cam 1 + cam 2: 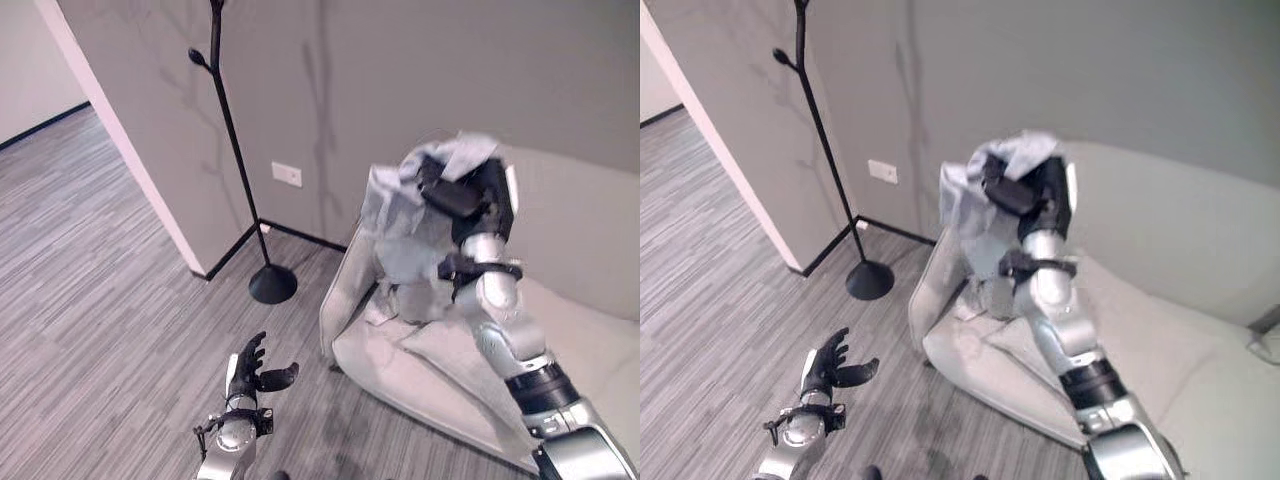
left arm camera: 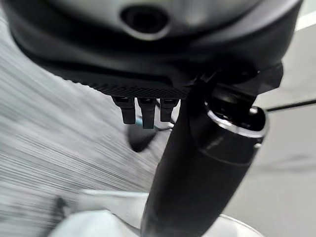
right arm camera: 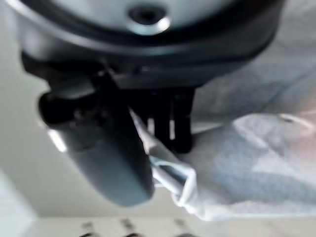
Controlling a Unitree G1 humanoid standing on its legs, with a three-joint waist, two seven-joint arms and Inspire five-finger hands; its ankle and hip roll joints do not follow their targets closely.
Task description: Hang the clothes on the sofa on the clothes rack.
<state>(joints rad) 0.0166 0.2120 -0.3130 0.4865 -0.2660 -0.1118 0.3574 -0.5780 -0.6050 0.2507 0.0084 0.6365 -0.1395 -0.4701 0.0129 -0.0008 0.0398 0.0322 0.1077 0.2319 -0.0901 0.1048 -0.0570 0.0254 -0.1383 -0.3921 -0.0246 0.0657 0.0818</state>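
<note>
- The garment (image 1: pixel 410 235) is lifted off the sofa (image 1: pixel 590 340) in the right hand (image 1: pixel 470 200), so the pick-up looks done; hanging it on the clothes rack (image 1: pixel 235 150), far left, remains.
- The right hand's fingers are pinching the cloth.
- The left hand (image 1: pixel 250 372) is hanging low over the floor, fingers spread and holding nothing.

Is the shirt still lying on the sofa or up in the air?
Up in the air: the right hand grips the pale garment, which dangles above the sofa.
</note>
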